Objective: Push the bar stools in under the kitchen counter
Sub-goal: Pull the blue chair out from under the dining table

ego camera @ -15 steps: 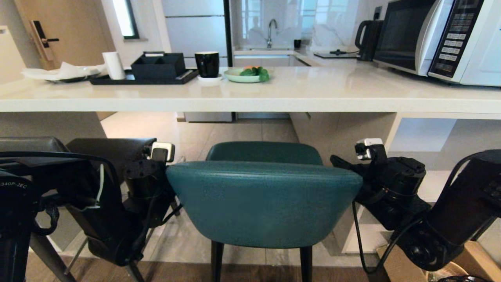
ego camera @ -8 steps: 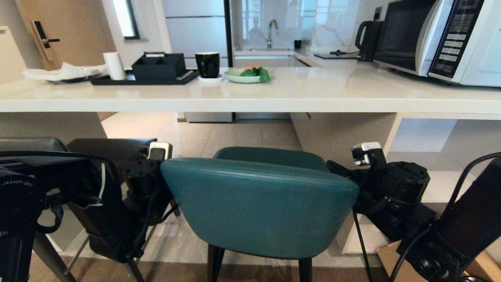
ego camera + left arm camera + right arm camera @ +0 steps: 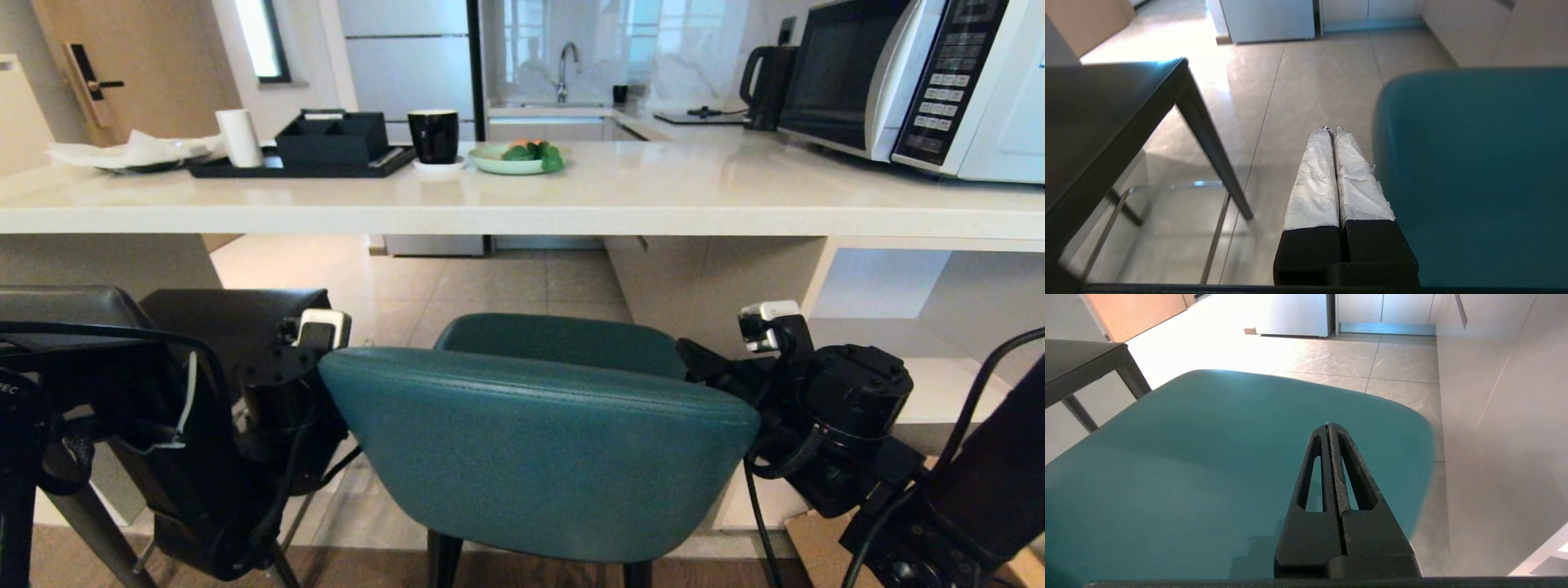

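Note:
The teal bar stool stands in front of me, its curved back (image 3: 539, 457) near and its seat (image 3: 563, 343) under the kitchen counter's (image 3: 522, 208) front edge. The dark grey bar stool (image 3: 229, 314) stands to its left, partly behind my left arm. My left gripper (image 3: 1332, 130) is shut and empty, close beside the teal stool's left side (image 3: 1474, 175), above the floor. My right gripper (image 3: 1328, 424) is shut and empty over the right part of the teal seat (image 3: 1208, 457). In the head view its fingers (image 3: 690, 353) point inward at the stool's right end.
On the counter sit a microwave (image 3: 914, 82), a kettle (image 3: 767, 73), a black mug (image 3: 433, 135), a green plate of food (image 3: 514, 157) and a black tray (image 3: 310, 155). White shelf cubbies (image 3: 882, 286) are at the right. A cardboard box (image 3: 816, 547) lies low right.
The teal stool's back now shows lower and larger in the head view. Both wrists have moved a little with it. The counter has kept its place.

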